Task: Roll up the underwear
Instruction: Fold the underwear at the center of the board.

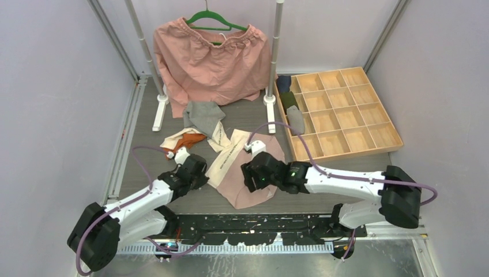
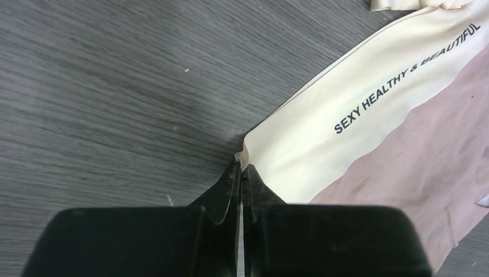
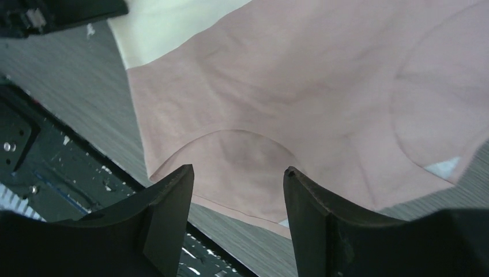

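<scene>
Soft, even light falls from above — we find the top view bright and clear, with faint shadows on the dark grey wood-grain table [image 1: 248,118]. In the left wrist view the cream-banded, dusty pink cloth underwear [image 2: 369,115] is sharp, its lettering crisp, while the black fingers [image 2: 222,193] of the left gripper [image 2: 242,167] blur. The right gripper [image 3: 237,171] shows dark, soft-edged fingers [image 3: 173,213] — underlit.

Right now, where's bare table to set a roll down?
Bare: left strip between the side rail and the left arm; near-right strip between the wooden tray and the right arm. Crowded: centre, where underwear overlaps under both arms.
</scene>
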